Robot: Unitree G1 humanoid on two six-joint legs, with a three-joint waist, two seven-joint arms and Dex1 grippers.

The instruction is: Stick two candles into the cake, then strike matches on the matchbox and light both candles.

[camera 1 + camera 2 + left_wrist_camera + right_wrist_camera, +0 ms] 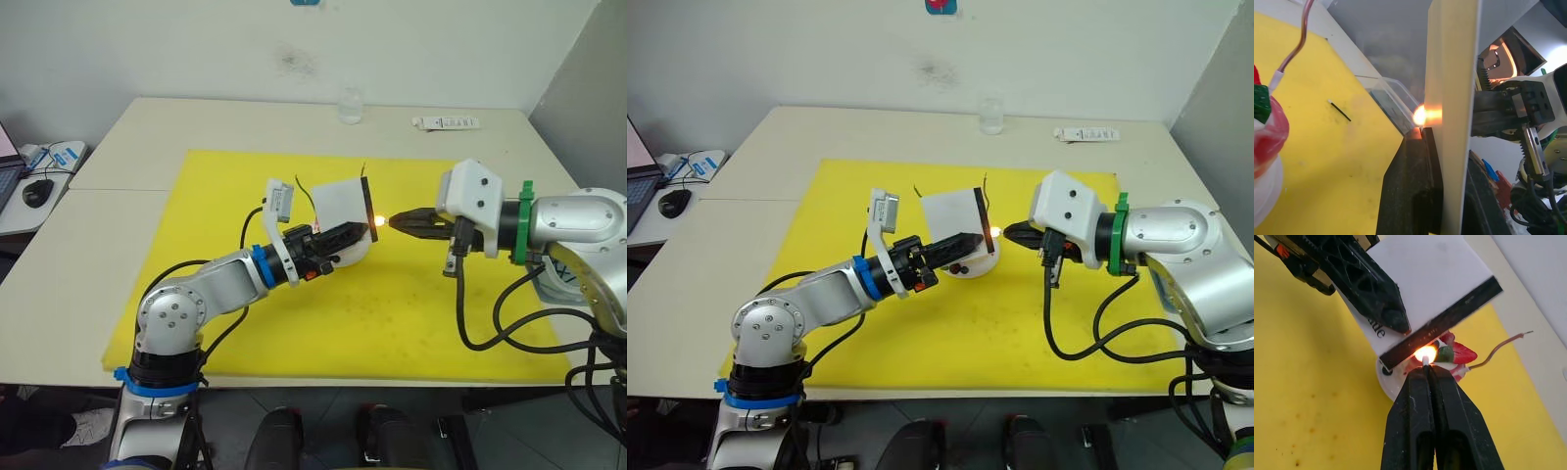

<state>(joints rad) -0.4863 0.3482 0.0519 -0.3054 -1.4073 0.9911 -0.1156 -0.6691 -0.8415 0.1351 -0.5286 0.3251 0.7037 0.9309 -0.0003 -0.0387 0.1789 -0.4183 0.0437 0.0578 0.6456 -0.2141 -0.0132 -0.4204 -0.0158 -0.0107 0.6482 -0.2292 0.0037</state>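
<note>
Left claw (1396, 320) is clamped on the matchbox (340, 208), which is held upright above the cake (1449, 355), black strip (1444, 328) facing the right claw (1425, 374). Right claw is closed on a match (1425, 361); only the pale stub is seen between the fingertips. The match head is lit: a small flame (378, 221) is seen right at the black strip, touching or just beside it. The same glow is seen in the left wrist view at the matchbox edge (1422, 115).

Cake is sat on its white plate (1386, 377) on the yellow mat (392, 323), under and behind the matchbox, mostly hidden by it. Strawberry (1462, 352) and a green berry (1445, 354) are seen just past the flame. Two candles are stuck in the cake: one (305, 191) is seen rising left of the matchbox, the other (364, 170) just above its top right corner. No flame is seen on either.

A spare match (1340, 110) is lying flat on the mat, well apart from the cake. A clear glass (350, 105) and a white tube (446, 122) lying flat are seen near the far edge of the tabletop (147, 127), off the mat.
</note>
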